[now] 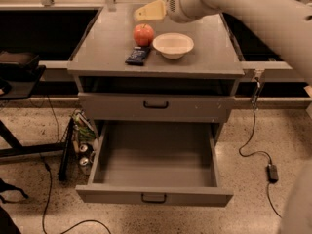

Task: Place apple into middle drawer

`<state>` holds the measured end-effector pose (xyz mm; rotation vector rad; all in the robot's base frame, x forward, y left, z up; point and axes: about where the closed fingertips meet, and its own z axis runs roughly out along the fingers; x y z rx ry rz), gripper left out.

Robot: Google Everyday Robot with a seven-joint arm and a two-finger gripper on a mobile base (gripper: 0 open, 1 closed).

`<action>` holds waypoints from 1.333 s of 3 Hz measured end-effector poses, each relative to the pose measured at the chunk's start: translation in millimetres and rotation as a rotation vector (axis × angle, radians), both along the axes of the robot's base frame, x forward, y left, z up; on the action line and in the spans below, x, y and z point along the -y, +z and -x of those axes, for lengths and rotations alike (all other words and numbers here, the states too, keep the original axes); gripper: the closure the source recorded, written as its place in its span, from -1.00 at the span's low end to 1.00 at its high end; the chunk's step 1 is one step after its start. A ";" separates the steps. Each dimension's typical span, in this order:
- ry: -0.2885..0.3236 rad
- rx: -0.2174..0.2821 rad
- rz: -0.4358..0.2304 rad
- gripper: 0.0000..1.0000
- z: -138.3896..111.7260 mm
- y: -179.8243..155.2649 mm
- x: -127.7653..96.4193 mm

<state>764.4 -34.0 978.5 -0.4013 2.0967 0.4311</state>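
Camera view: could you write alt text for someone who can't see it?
A robot arm's gripper hangs near a red apple on a grey cabinet top, beside a white bowl and dark blue packet. Below, a grey drawer stands pulled open.

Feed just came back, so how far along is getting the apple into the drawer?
Done: the middle drawer stands pulled out, empty. In hand: the gripper hovers by the apple, which sits on the cabinet top. Left: grasp it, carry it down, release it inside.
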 end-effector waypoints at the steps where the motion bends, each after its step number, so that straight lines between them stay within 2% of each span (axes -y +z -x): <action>1: -0.014 0.013 -0.020 -1.00 -35.1 -14.7 -16.0; 2: -0.022 0.015 -0.024 -1.00 -69.7 -25.6 -28.5; 3: -0.010 0.006 0.014 -1.00 -105.3 -40.6 -57.8; 4: -0.047 -0.018 0.037 -1.00 -123.4 -55.4 -78.1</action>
